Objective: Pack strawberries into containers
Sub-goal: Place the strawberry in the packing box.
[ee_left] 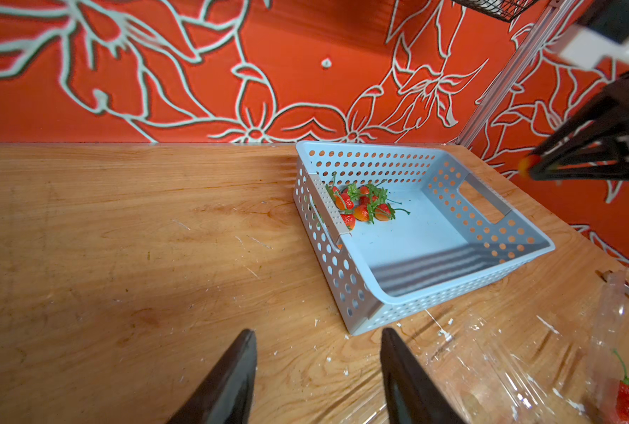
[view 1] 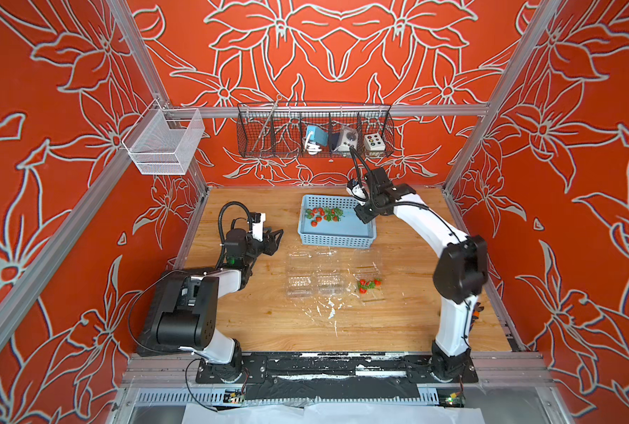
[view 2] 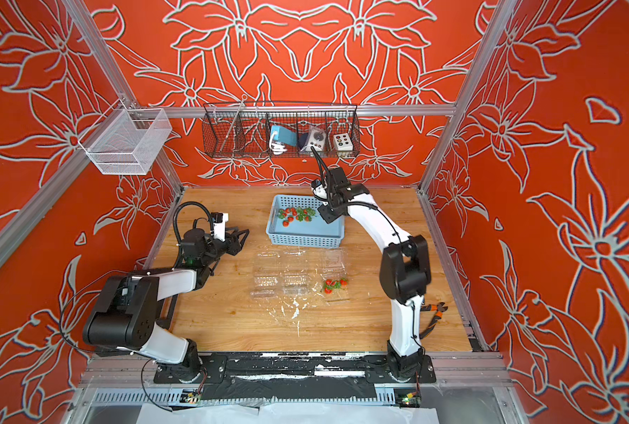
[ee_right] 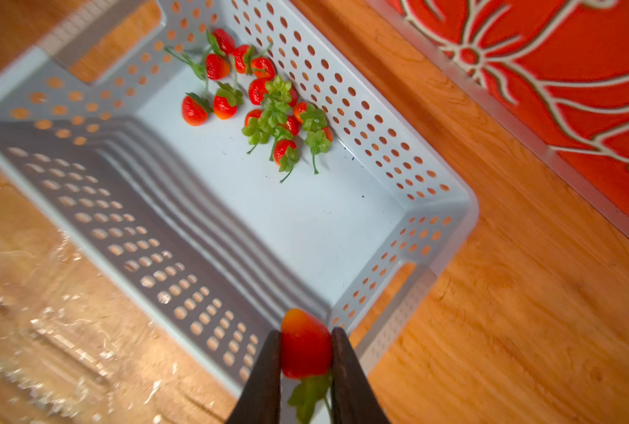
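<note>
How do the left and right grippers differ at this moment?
The right gripper is shut on a strawberry; the left gripper is open and empty. The right gripper hangs over the edge of the blue basket; the left gripper hangs over the wooden table beside that basket. Both have dark tapered fingers.

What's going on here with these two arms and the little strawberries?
Two robot arms are packing strawberries into clear clamshell containers. The right gripper pinches one strawberry over a corner of the light blue basket, where about a dozen more strawberries lie. One container already holds a few berries; the other two look empty. The left gripper hangs open and empty over the table.
</note>
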